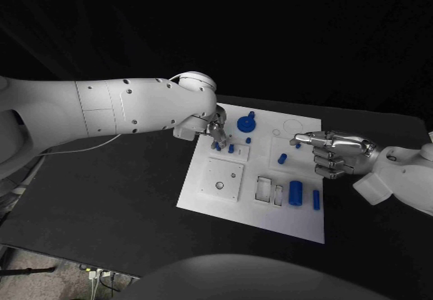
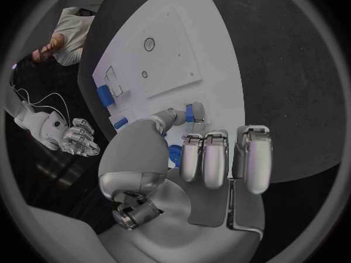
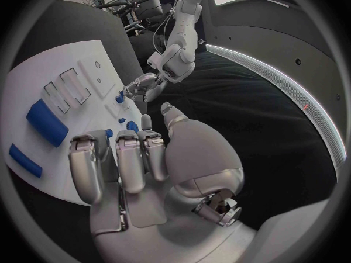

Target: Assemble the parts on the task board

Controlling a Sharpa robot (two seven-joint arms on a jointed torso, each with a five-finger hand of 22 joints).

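Observation:
The white task board point(image 1: 236, 201) lies in the middle of the black table. My left hand point(image 1: 213, 127) hangs over its far left corner, where thumb and a fingertip pinch a small blue peg point(image 2: 189, 113) standing at the board; the other fingers are curled. A blue knob point(image 1: 247, 122) sits just right of that hand. My right hand point(image 1: 339, 154) hovers over the board's right side with its index finger stretched out, the other fingers curled in and nothing seen in them. A blue cylinder point(image 1: 296, 193) and a blue bar point(image 1: 316, 200) lie below it. The cylinder point(image 3: 45, 123) lies beside that hand's fingers.
A raised white square plate point(image 1: 223, 179) and two rectangular slots point(image 1: 269, 191) take up the board's near part. Small blue pieces point(image 1: 282, 159) dot its middle. A white cable point(image 1: 86, 147) trails on the table under my left arm. Black table surrounds the board.

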